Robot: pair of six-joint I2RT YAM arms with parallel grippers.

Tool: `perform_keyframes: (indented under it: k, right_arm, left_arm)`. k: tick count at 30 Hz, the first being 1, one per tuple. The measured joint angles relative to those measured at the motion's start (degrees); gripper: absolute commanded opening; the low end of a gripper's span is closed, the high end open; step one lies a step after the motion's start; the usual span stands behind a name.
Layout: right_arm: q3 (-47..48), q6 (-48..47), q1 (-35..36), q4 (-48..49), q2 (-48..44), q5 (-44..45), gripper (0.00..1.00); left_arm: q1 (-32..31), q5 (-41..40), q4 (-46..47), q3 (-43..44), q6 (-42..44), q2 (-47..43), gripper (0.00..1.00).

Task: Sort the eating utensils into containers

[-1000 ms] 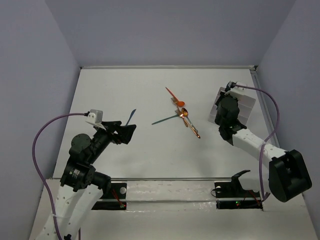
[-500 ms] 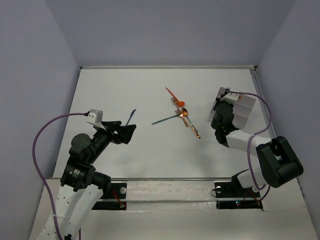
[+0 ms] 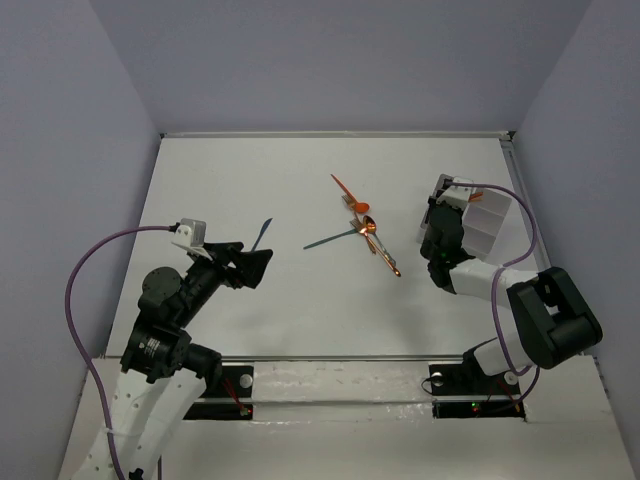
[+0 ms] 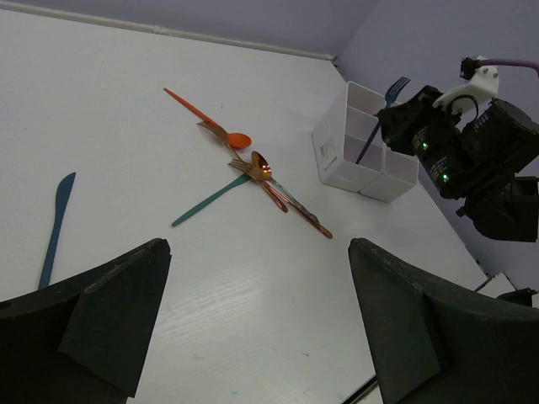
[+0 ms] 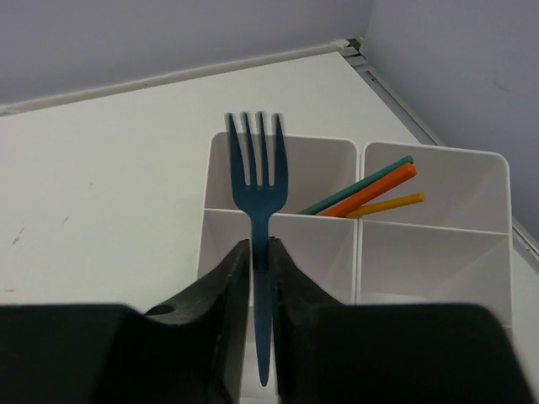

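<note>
Since one second ago only the right arm has moved: its elbow has moved left and toward the far side, while its gripper stays over the tray. On the left nothing has changed.

At the left, the left gripper (image 3: pixel 260 263) hangs high over the tabletop (image 3: pixel 230 180) with its fingers spread wide and nothing between them. Just beyond it lies a blue knife (image 3: pixel 262 235), alone and flat.

Near the middle of the tabletop is a loose pile of utensils. An orange piece (image 3: pixel 343 187) points toward the far side, a teal piece (image 3: pixel 328 241) lies across toward the left, and a copper spoon and copper forks cross each other, touching.

At the right stands the white tray (image 5: pixel 358 227) with six compartments. The right gripper (image 5: pixel 261 250) is above it and pinches a teal fork (image 5: pixel 258 181) at the neck, fingers almost together. The fork is upright with tines up, and its handle goes down over the near left compartment in the wrist view. In the far left compartment three handles (image 5: pixel 370 192) lean together: teal, orange and yellow-orange.
</note>
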Motion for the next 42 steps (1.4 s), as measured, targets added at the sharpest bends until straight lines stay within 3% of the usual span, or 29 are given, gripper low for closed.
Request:
perform_keyframes:
  k: [3,9,14,23,29,42]
  right_arm:
    - [1.88,1.6,0.0,-4.35,0.0,-0.35,0.38]
    - [4.5,5.14,0.0,-13.55,-1.01,-1.4,0.46]
    - [6.23,7.74,-0.02,-22.27,-4.92,-4.81,0.45]
    - [16.41,10.01,2.82,-40.09,-5.51,-26.1,0.42]
    - [26.14,10.12,6.34,-53.79,4.63,-36.74,0.41]
    - [38.29,9.25,10.12,-66.58,22.4,-37.24,0.41]
  left_arm:
    - [0.0,0.0,0.02,0.0,0.0,0.0,0.99]
    - [0.0,0.0,0.0,0.0,0.0,0.0,0.99]
    - [0.0,0.04,0.02,0.0,0.0,0.0,0.99]
    - [0.39,0.13,0.02,0.0,0.0,0.26,0.99]
    - [1.03,0.35,0.04,0.0,0.0,1.16,0.99]
    - [1.51,0.59,0.22,0.0,0.0,1.6,0.99]
